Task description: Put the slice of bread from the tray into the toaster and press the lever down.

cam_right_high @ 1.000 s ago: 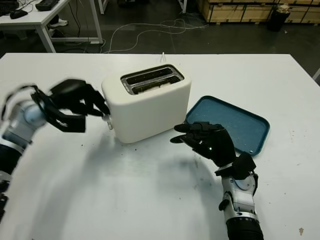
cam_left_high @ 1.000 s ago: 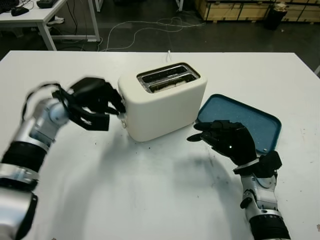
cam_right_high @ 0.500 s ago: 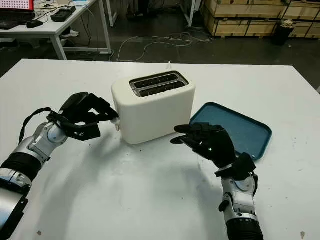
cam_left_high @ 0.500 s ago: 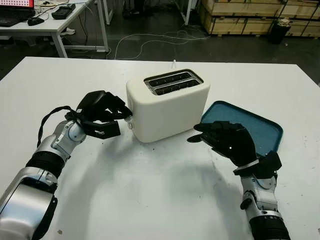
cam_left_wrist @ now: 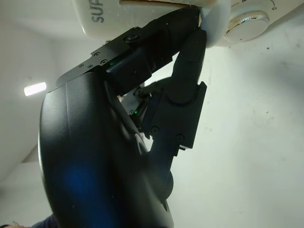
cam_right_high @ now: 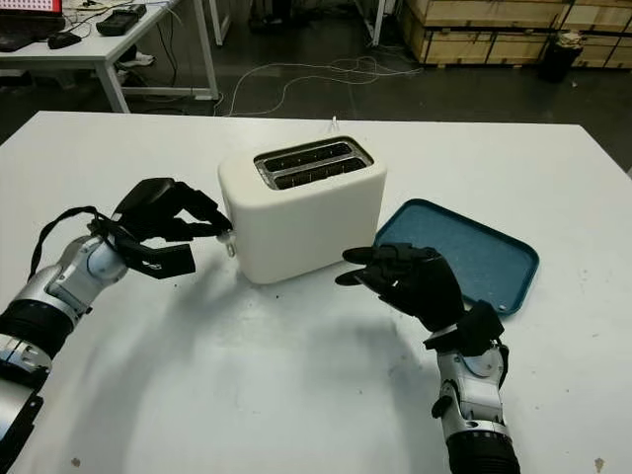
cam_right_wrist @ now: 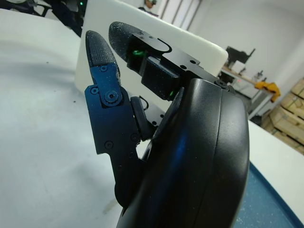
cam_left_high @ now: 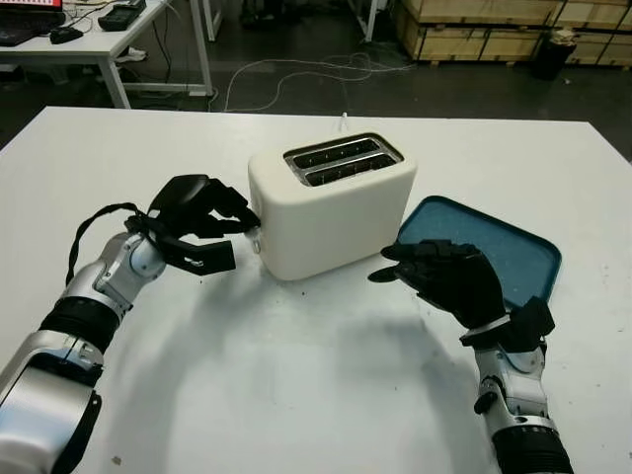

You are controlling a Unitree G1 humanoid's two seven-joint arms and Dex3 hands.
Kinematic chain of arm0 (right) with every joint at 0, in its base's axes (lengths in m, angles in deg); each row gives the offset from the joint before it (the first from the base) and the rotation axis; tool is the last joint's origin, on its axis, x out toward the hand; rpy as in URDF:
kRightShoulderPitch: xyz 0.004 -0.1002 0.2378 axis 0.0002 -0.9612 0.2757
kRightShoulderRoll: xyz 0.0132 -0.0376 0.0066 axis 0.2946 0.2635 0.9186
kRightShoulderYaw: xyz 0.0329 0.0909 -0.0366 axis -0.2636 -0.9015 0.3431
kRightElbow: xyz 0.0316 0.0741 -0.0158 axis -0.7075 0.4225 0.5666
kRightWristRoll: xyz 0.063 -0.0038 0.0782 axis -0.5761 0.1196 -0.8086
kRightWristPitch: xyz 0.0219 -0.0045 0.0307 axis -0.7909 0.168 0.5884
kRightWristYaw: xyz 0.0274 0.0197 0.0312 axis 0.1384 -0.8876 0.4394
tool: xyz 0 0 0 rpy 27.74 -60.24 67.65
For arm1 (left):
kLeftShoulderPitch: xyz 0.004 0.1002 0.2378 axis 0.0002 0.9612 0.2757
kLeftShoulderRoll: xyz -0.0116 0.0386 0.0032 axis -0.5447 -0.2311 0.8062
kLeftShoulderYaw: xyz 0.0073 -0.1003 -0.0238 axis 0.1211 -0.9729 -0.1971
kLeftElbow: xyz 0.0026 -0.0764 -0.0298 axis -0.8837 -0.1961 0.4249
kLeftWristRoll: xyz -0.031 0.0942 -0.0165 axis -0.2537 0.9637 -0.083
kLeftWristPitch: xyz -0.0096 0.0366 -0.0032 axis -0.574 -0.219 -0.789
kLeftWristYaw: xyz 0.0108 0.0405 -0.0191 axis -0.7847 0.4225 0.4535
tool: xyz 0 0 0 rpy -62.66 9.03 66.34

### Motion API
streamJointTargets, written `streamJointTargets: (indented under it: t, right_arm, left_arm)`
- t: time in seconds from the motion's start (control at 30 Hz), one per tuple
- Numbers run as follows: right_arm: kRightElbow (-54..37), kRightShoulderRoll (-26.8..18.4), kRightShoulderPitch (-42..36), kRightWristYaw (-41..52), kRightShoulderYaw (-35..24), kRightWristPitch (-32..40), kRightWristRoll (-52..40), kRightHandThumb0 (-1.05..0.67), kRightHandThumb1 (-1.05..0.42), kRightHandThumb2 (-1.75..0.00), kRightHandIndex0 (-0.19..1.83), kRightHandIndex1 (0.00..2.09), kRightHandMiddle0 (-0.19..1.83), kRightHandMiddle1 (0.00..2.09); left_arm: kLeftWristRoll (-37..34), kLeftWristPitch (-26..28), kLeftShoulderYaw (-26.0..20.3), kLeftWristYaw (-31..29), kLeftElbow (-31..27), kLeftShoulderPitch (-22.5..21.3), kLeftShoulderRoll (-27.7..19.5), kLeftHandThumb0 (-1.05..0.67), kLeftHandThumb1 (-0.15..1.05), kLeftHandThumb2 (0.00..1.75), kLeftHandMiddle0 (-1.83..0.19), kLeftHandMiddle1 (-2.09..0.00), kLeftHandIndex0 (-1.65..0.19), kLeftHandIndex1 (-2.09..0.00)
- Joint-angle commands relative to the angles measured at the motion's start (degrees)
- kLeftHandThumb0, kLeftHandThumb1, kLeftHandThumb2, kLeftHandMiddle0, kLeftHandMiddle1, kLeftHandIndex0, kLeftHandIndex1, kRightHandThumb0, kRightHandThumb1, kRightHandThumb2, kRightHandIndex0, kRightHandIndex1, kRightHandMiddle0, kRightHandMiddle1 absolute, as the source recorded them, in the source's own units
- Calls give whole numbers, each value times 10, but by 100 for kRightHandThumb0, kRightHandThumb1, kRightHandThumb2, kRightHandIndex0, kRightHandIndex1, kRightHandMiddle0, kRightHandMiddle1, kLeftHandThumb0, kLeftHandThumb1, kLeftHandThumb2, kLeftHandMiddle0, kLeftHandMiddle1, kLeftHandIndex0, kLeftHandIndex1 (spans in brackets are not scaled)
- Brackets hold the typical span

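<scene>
A cream, round-cornered two-slot toaster [cam_left_high: 332, 203] with a smooth matte shell stands a little above the centre of the head view on a plain white table [cam_left_high: 296, 395]. Its two dark slots face up; whether bread sits inside them cannot be told. At the toaster's left end, the left hand [cam_left_high: 200, 221], black and hard-shelled with jointed fingers, has its fingertips [cam_left_wrist: 195, 33] against the small pale lever [cam_left_high: 257, 235]; the fingers are curled there without closing around anything. In the left wrist view a ribbed silver dial [cam_left_wrist: 247, 23] sits just beside the lever on the toaster's end face.

To the right of centre, a shallow teal tray [cam_left_high: 513, 240] with rounded corners, a raised rim and a faintly speckled surface lies close beside the toaster's right end. The right hand [cam_left_high: 446, 279], open and holding nothing, hovers in the lower right of the frame over the tray's near-left corner, its textured fingertips [cam_right_wrist: 99, 50] pointing toward the toaster's front face.
</scene>
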Motion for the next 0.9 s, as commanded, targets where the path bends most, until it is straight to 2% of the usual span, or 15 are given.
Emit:
streamJointTargets:
  t: [0.0,0.07,0.1,0.13,0.23,0.3,0.43,0.87]
  right_arm:
    - [-6,-2,-1,-5,0,7,4,-53,-92,0,114,31,115,0]
    - [-7,-2,-2,-3,-1,9,0,-53,-92,0,114,31,115,0]
    - [-5,-2,-1,-2,-2,9,-1,-53,-92,0,114,31,115,0]
    - [-3,-3,-1,-3,-3,8,-1,-53,-92,0,114,31,115,0]
    - [1,-8,1,-6,-5,8,4,-54,-92,0,114,32,114,0]
    - [1,-14,3,-6,-6,10,8,-54,-92,0,113,32,114,0]
    - [9,-23,13,-2,-10,0,10,-54,-92,-1,114,33,114,0]
    - [8,-30,13,-4,-9,1,10,-55,-92,-1,113,33,115,0]
  left_arm:
    - [35,5,52,-27,-39,31,63,-29,92,4,-84,-117,-120,-5]
    - [46,32,61,-19,-68,44,85,-32,92,5,-83,-122,-118,-4]
    - [48,55,67,-5,-61,55,113,-32,92,6,-81,-122,-117,-4]
    - [47,76,72,11,-43,64,143,-30,92,8,-81,-112,-115,-3]
    - [38,100,78,90,76,86,243,-27,92,13,-81,-100,-114,-2]
    - [24,112,75,102,127,98,284,-30,92,20,-76,-102,-112,-1]
    - [14,114,76,102,153,97,287,-28,92,17,-76,-108,-112,-1]
    - [13,86,87,146,197,98,269,-24,92,19,-75,-99,-108,0]
